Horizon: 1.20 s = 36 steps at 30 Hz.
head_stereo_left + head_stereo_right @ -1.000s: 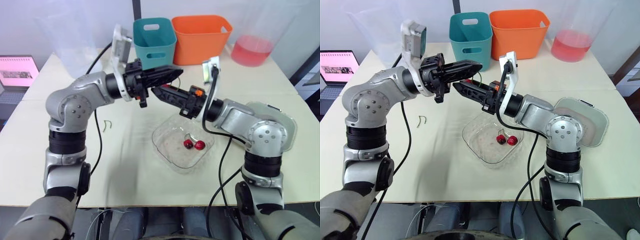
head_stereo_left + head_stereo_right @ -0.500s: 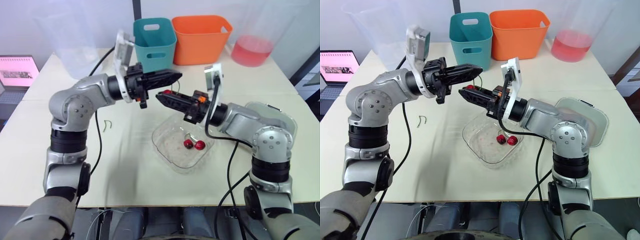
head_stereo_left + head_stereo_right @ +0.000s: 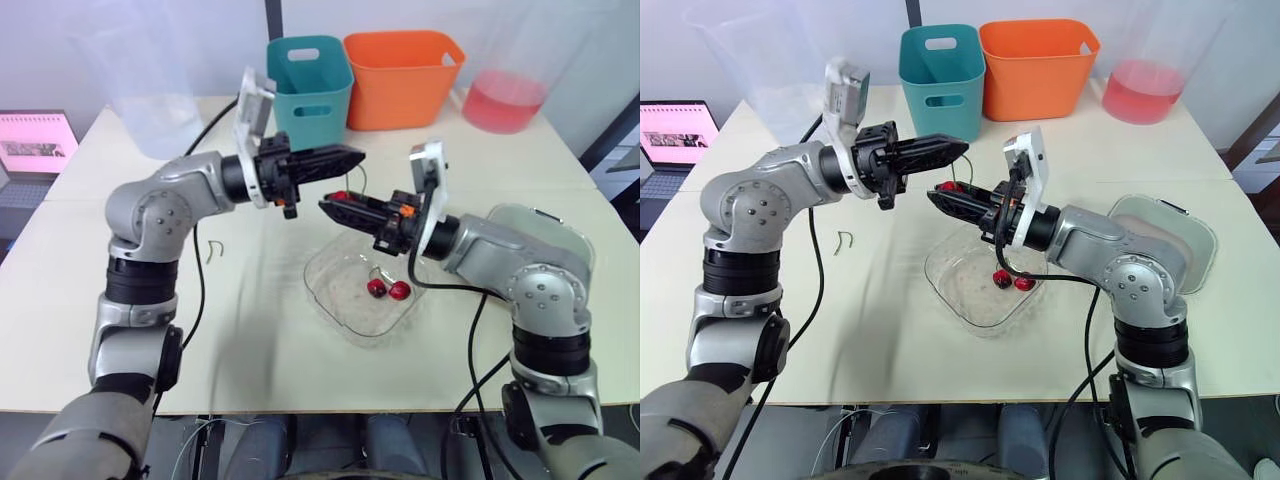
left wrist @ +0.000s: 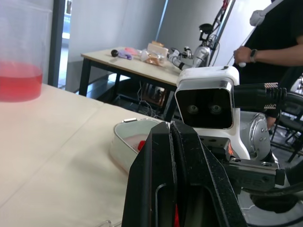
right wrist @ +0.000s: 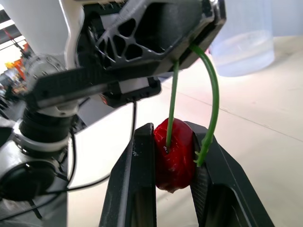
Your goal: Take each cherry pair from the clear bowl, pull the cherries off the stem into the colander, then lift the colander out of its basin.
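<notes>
Cherry sits clamped between the jaws of the right gripper, at frame centre in the head views, above the far edge of the bowl. Its stem rises into the left gripper, whose jaws are closed together on the stem ends. A second stem strand curves down beside the cherry (whether it carries a cherry cannot be told). One more pair lies in the bowl. The basin sits at mid-right, well apart from both grippers; its colander cannot be told apart from it.

Hazards:
- Pulling at this position likely frees fruit over the bowl or table, not over the basin. Cause: grippers not moved across first.
- The thin stem may slip from the left jaws or snap short.
- Excess clamp force may crush the cherry.
</notes>
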Each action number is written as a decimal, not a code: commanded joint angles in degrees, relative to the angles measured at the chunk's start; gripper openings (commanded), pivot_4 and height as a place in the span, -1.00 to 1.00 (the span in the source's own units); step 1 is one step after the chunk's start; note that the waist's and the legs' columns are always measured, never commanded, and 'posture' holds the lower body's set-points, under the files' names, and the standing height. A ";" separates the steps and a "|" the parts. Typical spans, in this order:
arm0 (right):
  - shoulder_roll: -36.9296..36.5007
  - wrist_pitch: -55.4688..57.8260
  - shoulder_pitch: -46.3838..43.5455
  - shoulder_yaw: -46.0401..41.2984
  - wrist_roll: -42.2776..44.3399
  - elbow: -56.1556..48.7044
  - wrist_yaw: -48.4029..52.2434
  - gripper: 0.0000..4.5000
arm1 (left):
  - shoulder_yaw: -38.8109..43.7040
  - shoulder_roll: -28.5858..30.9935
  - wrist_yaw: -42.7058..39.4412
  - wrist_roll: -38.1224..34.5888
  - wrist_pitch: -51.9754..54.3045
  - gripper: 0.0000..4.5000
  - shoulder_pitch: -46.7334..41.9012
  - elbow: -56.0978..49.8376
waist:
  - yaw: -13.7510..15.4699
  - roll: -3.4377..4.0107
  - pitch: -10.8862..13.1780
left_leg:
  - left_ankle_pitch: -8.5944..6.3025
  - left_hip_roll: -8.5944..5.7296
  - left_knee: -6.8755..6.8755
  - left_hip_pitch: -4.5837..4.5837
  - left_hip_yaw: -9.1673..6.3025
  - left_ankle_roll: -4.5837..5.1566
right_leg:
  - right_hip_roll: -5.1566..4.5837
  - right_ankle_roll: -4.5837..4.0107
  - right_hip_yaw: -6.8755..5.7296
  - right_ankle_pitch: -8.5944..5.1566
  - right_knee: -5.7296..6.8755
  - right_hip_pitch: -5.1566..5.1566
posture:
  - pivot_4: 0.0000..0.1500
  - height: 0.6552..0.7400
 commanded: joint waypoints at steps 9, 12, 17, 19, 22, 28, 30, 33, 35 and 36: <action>-3.53 3.45 1.31 6.54 -6.23 -0.84 2.60 -0.66 | 4.52 0.34 0.55 -1.59 -2.99 -1.00 -3.37 -1.59 | 0.01 -0.04 0.00 | 0.00 0.01 0.00 0.00 -0.01 0.00 | 0.00 0.00 -0.01 0.00 0.00 0.01 | 1.00 1.00; -5.39 4.18 -0.21 8.29 -9.35 -0.88 2.58 -0.66 | 4.63 0.36 0.47 -1.49 -2.98 -1.00 -3.11 -1.74 | -0.04 -0.01 0.00 | 0.00 0.00 -0.01 0.00 0.03 0.00 | -0.01 0.00 0.02 0.00 -0.02 -0.02 | 1.00 1.00; -4.64 5.81 -3.05 5.53 -7.78 -0.91 2.72 -0.66 | 4.74 0.37 0.46 -1.43 -2.84 -1.00 -2.81 -1.95 | 0.06 -0.01 0.00 | 0.00 0.00 0.00 0.00 0.00 0.00 | 0.01 0.00 0.00 0.00 -0.02 0.00 | 1.00 1.00; -4.72 5.84 -2.92 4.36 -7.42 -1.02 3.09 -0.66 | 4.72 0.42 0.47 -1.32 -2.87 -1.00 -2.71 -1.96 | 0.09 -0.01 0.00 | 0.00 0.00 0.00 0.00 0.00 0.00 | 0.00 0.00 0.00 0.00 -0.03 0.01 | 1.00 1.00; -5.88 5.33 -1.97 0.75 -6.48 -0.78 4.01 -0.66 | 4.70 0.82 0.43 -0.96 -3.02 -1.00 -2.37 -2.05 | 0.21 -0.01 0.00 | 0.00 0.00 0.00 0.00 0.00 0.00 | -0.01 0.00 0.00 0.00 -0.03 0.01 | 1.00 1.00; -14.50 5.14 2.91 -11.15 -5.28 1.37 7.22 -0.66 | 4.14 2.98 -0.35 0.97 -4.10 -1.00 -0.76 -2.46 | 0.34 -0.01 0.00 | -0.01 -0.02 0.01 0.00 0.02 0.01 | -0.02 0.00 0.00 0.00 -0.04 0.04 | 1.00 1.00; -19.85 3.81 5.85 -15.26 -7.81 3.75 9.16 -0.66 | 3.77 3.70 -0.93 1.79 -4.72 -1.00 0.12 -2.44 | 0.41 -0.02 0.01 | -0.02 -0.02 0.00 -0.01 0.04 0.03 | -0.02 0.00 0.00 0.00 -0.05 0.05 | 1.00 1.00; -26.99 -0.08 11.05 -19.82 -13.12 8.94 11.96 -0.66 | 3.37 3.98 -1.63 2.45 -5.38 -1.00 1.16 -2.52 | 0.52 -0.02 0.01 | -0.06 -0.06 0.00 -0.01 0.11 0.10 | -0.03 0.00 -0.01 0.00 -0.11 0.10 | 1.00 1.00; -30.59 -3.24 15.33 -21.65 -16.70 12.38 14.26 -0.66 | 3.16 3.86 -1.90 2.67 -5.64 -1.00 1.63 -2.56 | 0.44 -0.03 0.01 | -0.08 -0.08 0.00 0.00 0.16 0.13 | -0.02 0.00 -0.02 0.00 -0.19 0.15 | 1.00 1.00; -32.01 -4.91 17.33 -22.18 -18.69 13.87 15.06 -0.66 | 3.02 3.74 -2.06 2.89 -5.82 -1.00 1.77 -2.45 | 0.42 -0.03 0.01 | -0.10 -0.08 0.00 0.01 0.18 0.17 | -0.01 0.00 -0.02 0.00 -0.19 0.16 | 1.00 1.00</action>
